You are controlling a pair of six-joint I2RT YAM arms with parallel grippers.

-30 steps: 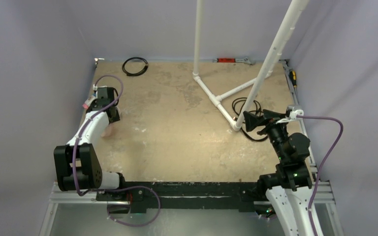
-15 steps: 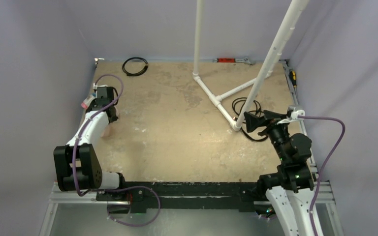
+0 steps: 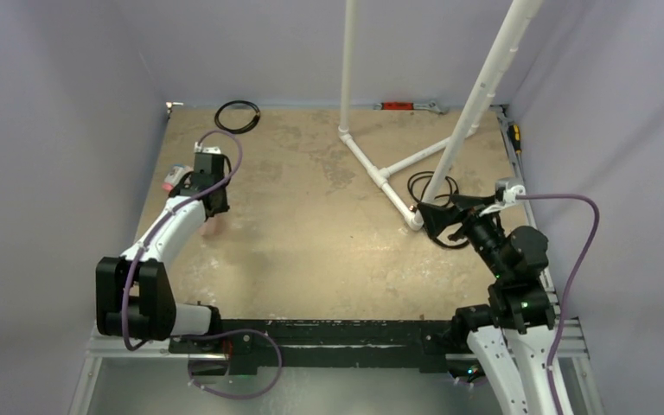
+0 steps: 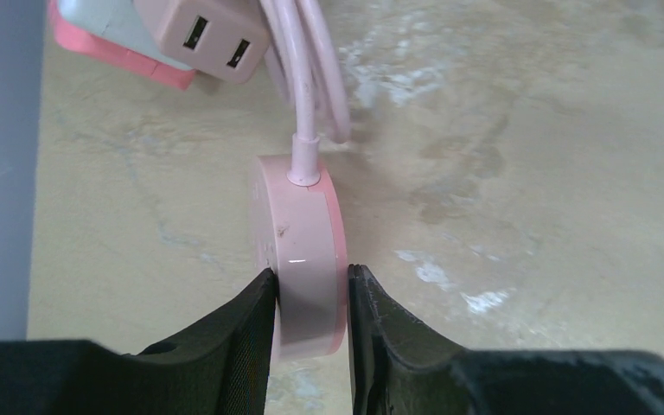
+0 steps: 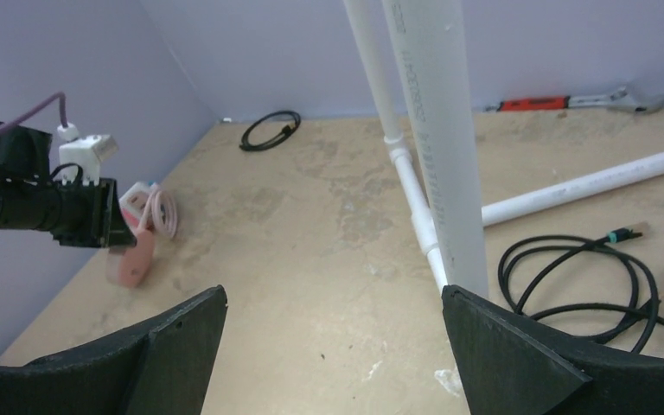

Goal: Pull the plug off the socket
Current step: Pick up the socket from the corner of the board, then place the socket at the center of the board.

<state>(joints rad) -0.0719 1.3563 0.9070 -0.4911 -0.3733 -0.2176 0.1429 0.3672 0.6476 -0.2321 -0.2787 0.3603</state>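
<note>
Near the table's [image 3: 311,251] left edge, the plug [image 5: 131,204] is apart from the socket [image 4: 95,22], joined by its cord; left jaws clamp the pink disc [image 4: 307,259], right jaws stand apart. Pulling the disc could merely drag the unrestrained socket.

Top view overhead, left wrist tight on plug [image 4: 305,251], right wrist low, same plug far left.

Socket [image 4: 108,24], beyond the plug [image 4: 304,251]: cropped by the left wrist view's top edge, USB face visible
</note>
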